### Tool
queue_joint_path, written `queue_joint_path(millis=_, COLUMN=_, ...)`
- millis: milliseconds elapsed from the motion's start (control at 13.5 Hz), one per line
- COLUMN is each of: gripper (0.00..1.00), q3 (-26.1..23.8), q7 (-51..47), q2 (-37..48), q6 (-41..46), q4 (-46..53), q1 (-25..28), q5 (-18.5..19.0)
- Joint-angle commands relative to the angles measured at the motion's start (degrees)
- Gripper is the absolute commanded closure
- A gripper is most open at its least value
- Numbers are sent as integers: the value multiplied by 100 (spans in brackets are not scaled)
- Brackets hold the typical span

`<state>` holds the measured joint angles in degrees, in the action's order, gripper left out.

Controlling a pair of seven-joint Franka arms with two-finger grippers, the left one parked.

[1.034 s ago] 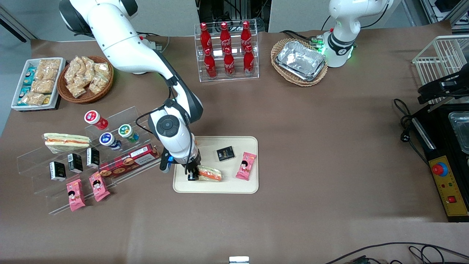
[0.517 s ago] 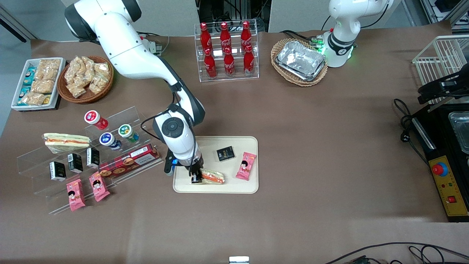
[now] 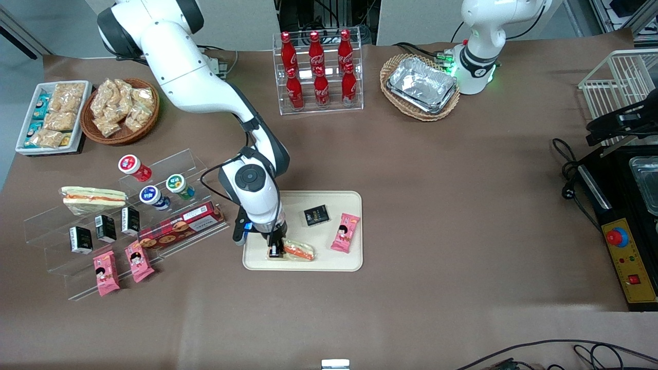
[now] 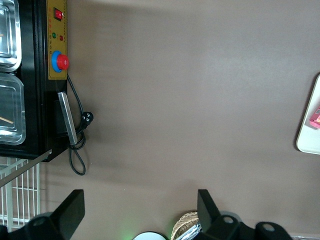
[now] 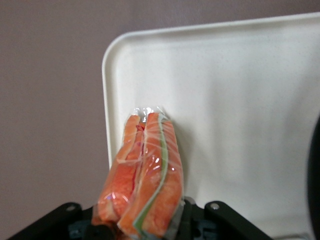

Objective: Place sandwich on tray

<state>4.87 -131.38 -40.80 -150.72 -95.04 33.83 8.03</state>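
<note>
Right wrist view shows my pincer [image 5: 145, 227] clamped on the wide end of the sandwich [image 5: 145, 185], fingers closed against its clear wrap, the pointed end reaching out over the tray [image 5: 240, 100] near one rounded corner; in the front view the sandwich [image 3: 298, 251] sits low over the tray [image 3: 329, 262], in the part nearest the camera, though I cannot tell whether it already touches the surface. I judge it light and soft; the bread will squash under a hard squeeze, and the glossy film looks slippery, so a hold across the thick end, on the flat bread faces, seems the sensible grip, with only mild pressure; the orange-red filling with its green stripe faces my camera. On release I expect it to tip onto a flat face rather than stand on edge. Readable writing is scarce: the red bottles [image 3: 321, 67] in the clear rack carry white script that looks like Coca-Cola; the black packet [image 3: 316, 215] and pink cartoon-face packet [image 3: 345, 233] on the tray bear print too small to read; the sandwich wrap shows no label I can see.
</note>
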Motion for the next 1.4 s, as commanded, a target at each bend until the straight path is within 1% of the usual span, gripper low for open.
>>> queue_joint_path(millis=0, gripper=0, q3=216, q7=-537, q2=-192, q6=-195, q4=197, q1=176, q5=392)
queue_joint_path(millis=369, gripper=0, q3=216, q7=-494, q2=-122, q6=-125, q4=302, q1=159, q5=375)
queue_joint_path(millis=517, gripper=0, q3=216, q7=-459, q2=-34, q6=330, q4=407, q1=168, q5=410)
queue_joint_path(millis=664, gripper=0, q3=164, q7=-126, q2=168, q6=779, q4=417, q1=115, q5=366)
queue_joint_path(millis=812, gripper=0, q3=137, q7=462, q2=492, q6=1296, q4=338, q1=97, q5=287)
queue_joint_path(millis=960, gripper=0, q3=146, q7=1137, q2=835, q6=1833, q4=294, q1=71, q5=60)
queue_joint_path(millis=1107, gripper=0, q3=155, q7=2156, q2=1388, q6=2081, q4=57, q1=-165, q5=-292)
queue_joint_path(millis=1255, gripper=0, q3=146, q7=3167, q2=1845, q6=2335, q4=39, q1=-525, q5=-346)
queue_joint_path(millis=1329, gripper=0, q3=155, q7=3807, q2=2039, q6=2615, q4=39, q1=-631, q5=-433)
